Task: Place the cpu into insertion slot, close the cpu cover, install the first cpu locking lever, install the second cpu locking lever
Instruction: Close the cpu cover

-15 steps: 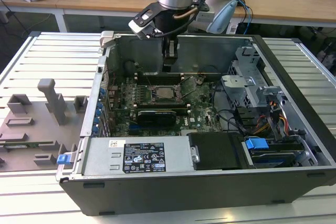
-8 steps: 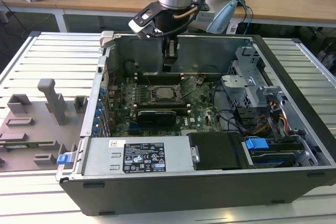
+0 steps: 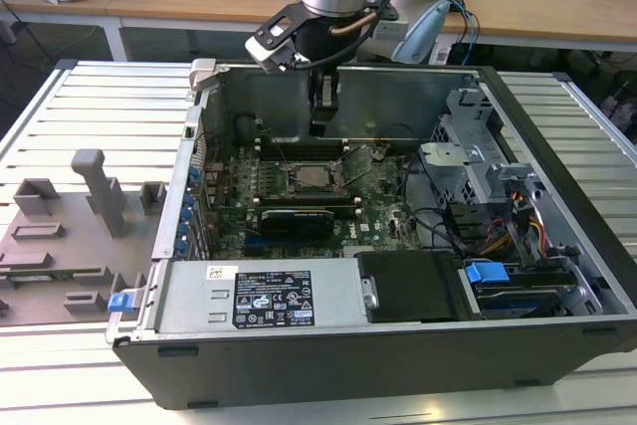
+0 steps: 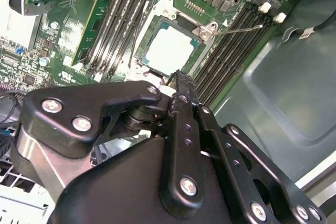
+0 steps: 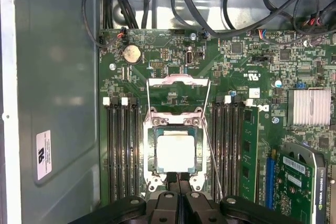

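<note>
Cpu (image 5: 177, 152), small flat square silvery-grey chip, lies in square dark metal-rimmed insertion slot (image 5: 154, 153) | my black gripper (image 5: 178, 184) clenched empty near its edge | risk, as I judge: fingertip contact could skew it off seat.

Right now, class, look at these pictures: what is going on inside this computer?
A robot arm's hand, shut and empty, hovers close over the chip inside an open computer case. The chip already lies in its socket on the green board. The metal cover stands flipped open, and a thin wire lever beside it is unlatched.
</note>
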You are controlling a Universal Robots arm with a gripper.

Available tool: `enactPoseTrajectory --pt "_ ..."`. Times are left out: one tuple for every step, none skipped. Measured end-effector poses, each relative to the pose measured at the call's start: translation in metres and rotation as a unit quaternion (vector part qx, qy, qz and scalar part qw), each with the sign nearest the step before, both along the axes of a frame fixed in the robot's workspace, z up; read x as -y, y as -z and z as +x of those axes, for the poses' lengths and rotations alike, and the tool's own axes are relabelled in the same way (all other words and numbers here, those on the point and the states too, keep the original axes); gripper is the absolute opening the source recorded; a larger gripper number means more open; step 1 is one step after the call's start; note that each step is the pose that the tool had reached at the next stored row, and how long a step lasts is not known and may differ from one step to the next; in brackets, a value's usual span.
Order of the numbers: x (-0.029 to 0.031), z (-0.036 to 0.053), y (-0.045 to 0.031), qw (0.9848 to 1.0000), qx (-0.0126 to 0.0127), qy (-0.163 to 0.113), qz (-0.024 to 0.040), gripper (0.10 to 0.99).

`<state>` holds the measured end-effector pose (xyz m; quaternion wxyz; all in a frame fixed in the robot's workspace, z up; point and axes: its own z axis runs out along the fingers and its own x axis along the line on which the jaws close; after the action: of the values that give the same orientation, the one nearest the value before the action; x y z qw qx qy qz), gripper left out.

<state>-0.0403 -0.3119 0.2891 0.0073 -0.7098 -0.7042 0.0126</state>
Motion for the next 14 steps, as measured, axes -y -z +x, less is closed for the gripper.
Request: enactPoseTrajectory --pt "0.0000 0.0014 0.0000 1.0000 0.0000 0.000 -0.0005 0.106" --pt "0.0000 0.0025 0.0001 1.0000 0.0000 0.000 -0.0009 0.106" --pt "0.0000 0.0061 0.0001 1.0000 0.0001 0.000 -0.0022 0.106" --pt "0.0000 0.0087 0.0001 1.0000 0.0000 0.000 -0.0031 0.106" --pt "0.0000 0.0107 0.0000 1.0000 0.0000 0.000 -0.0037 0.106" --pt "-0.0001 0.0133 0.0000 1.0000 0.0001 0.000 -0.0043 0.106" --pt "-0.0001 0.0163 0.0000 1.0000 0.0000 0.000 -0.0050 0.106" --pt "-0.0002 0.0196 0.0001 1.0000 0.0000 0.000 -0.0060 0.106" --pt "-0.0003 0.0225 0.0001 1.0000 0.0000 0.000 -0.0068 0.106" --pt "-0.0004 0.0248 0.0001 1.0000 0.0000 0.000 -0.0073 0.106" --pt "-0.0004 0.0278 0.0000 1.0000 0.0000 0.000 -0.0080 0.106" --pt "-0.0004 0.0290 0.0000 1.0000 0.0000 0.000 -0.0083 0.106" --pt "-0.0004 0.0305 0.0001 1.0000 0.0000 0.000 -0.0086 0.106" --pt "-0.0005 0.0339 0.0000 1.0000 0.0000 0.000 -0.0092 0.106"
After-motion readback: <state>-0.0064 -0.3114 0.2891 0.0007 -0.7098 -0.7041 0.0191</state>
